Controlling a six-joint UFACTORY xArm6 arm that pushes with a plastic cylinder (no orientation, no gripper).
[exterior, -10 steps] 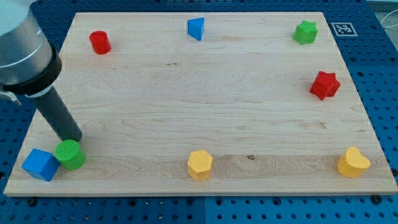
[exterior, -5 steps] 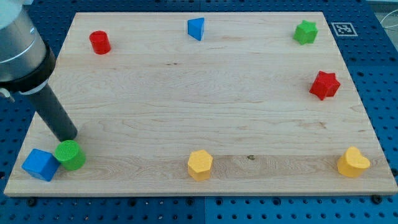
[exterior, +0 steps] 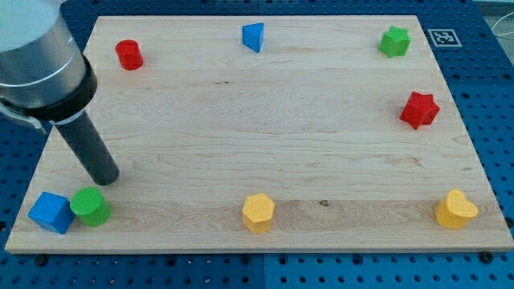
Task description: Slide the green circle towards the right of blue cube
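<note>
The green circle [exterior: 90,207] stands near the board's bottom left corner, touching the right side of the blue cube [exterior: 51,212]. My tip [exterior: 106,180] rests on the board just above and slightly right of the green circle, a small gap apart from it. The dark rod rises from the tip toward the view's top left.
A red cylinder [exterior: 128,54], a blue triangle [exterior: 253,36] and a green star [exterior: 394,41] lie along the top. A red star [exterior: 419,110] is at the right. A yellow hexagon [exterior: 259,212] and a yellow heart [exterior: 455,209] lie along the bottom.
My tip has shifted a little to the right and away from the green circle. The green circle has moved slightly toward the bottom edge and the blue cube has stayed in place.
</note>
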